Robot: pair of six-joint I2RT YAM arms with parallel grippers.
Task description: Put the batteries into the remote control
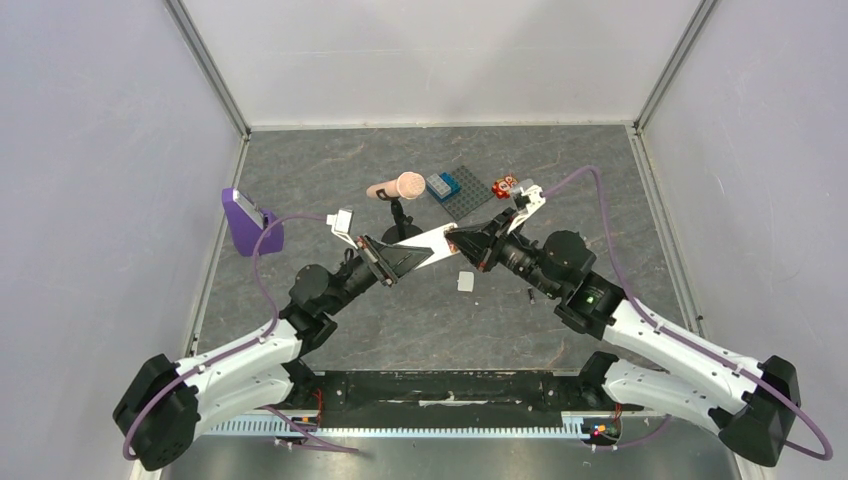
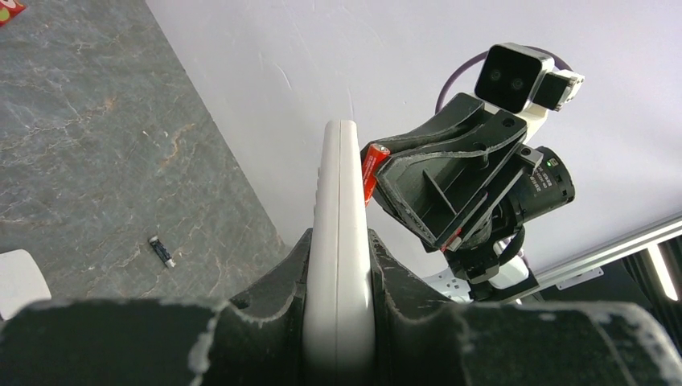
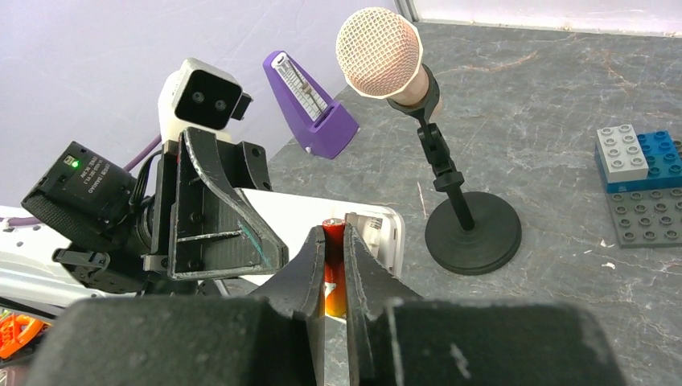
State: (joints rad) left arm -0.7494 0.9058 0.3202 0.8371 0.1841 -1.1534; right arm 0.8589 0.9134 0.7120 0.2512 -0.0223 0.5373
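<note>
My left gripper (image 1: 388, 262) (image 2: 339, 245) is shut on the white remote control (image 1: 432, 242) (image 2: 339, 201) and holds it edge-on above the table. My right gripper (image 1: 468, 246) (image 3: 335, 240) is shut on the red-orange battery (image 3: 334, 269) (image 2: 371, 170). The battery's tip is at the open battery bay at the end of the remote (image 3: 374, 233). The black battery (image 1: 530, 294) (image 2: 162, 252) lies on the table, to the right of the grippers in the top view. The small white cover piece (image 1: 465, 281) lies below the remote.
A pink microphone on a black stand (image 1: 400, 187) (image 3: 438, 161) is just behind the grippers. A purple metronome (image 1: 245, 220) (image 3: 310, 104) stands at the left. A dark baseplate with blue and grey bricks (image 1: 462, 192) (image 3: 639, 161) and a red dotted block (image 1: 503, 186) lie at the back.
</note>
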